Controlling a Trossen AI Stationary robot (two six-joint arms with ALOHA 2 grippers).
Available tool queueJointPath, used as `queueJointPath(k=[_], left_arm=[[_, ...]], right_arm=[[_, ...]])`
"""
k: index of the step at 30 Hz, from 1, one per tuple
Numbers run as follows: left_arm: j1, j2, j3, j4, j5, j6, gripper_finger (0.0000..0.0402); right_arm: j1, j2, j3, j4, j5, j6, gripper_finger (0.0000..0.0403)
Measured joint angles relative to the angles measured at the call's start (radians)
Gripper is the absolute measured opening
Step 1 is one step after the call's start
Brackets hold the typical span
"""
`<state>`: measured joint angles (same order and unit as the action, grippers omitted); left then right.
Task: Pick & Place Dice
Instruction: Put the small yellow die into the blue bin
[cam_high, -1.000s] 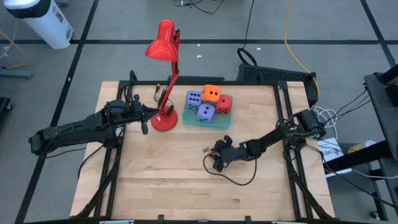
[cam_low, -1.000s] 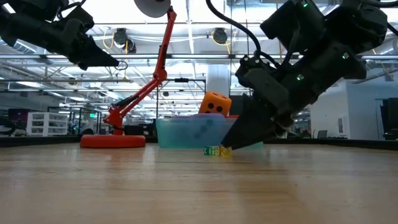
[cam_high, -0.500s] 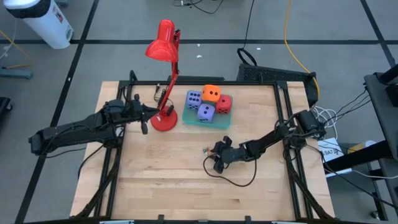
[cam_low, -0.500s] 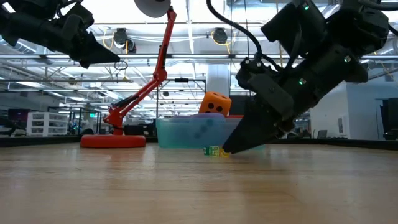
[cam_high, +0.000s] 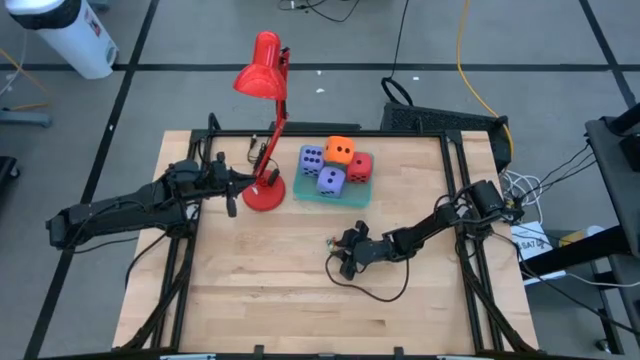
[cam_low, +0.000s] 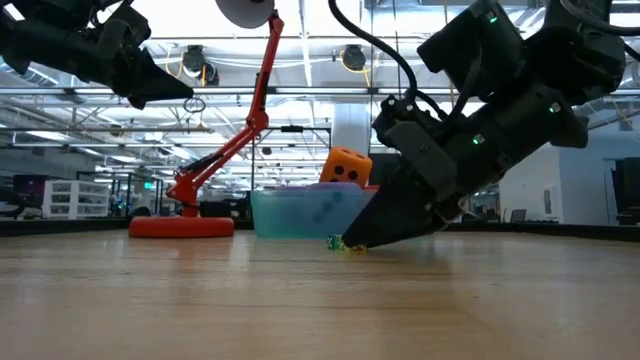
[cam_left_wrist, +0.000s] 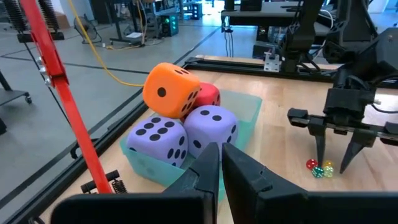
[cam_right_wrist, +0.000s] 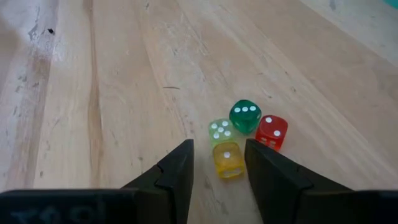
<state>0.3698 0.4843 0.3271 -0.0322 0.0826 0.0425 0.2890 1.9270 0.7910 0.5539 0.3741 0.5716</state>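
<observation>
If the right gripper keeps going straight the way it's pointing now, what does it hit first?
The right gripper points down at a cluster of four small dice on the table. With its jaws open, the yellow die sits just between and ahead of them, so it would likely be met first, then the pale green die behind it.

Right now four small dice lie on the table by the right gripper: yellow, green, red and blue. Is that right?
Not quite: none is blue. The right wrist view shows yellow, pale green, dark green and red small dice before the right gripper.

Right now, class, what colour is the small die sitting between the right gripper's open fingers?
Yellow: the small die lies between the right gripper fingers, clearest in the right wrist view.
</observation>
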Motion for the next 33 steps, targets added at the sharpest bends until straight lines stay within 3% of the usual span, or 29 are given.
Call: queueJointPath(k=[6, 17, 25, 33], left_arm=[[0.000, 0.000, 0.000, -0.001, -0.001, -0.001, 0.0031], [0.000, 0.000, 0.000, -0.002, -0.001, -0.009, 0.0031], [0.000, 0.000, 0.000, -0.030, -0.001, -0.014, 0.0031], [0.000, 0.000, 0.000, -0.015, 0.026, -0.025, 0.0031]], right_arm=[[0.001, 0.000, 0.000, -0.030, 0.001, 0.019, 0.0128], [0.000, 0.000, 0.000, -0.052, -0.015, 0.017, 0.0044], [-0.001, -0.023, -0.002, -0.059, -0.043, 0.019, 0.0063], [0.008, -0.111, -0.006, -0.082, -0.116, -0.079, 0.0045]])
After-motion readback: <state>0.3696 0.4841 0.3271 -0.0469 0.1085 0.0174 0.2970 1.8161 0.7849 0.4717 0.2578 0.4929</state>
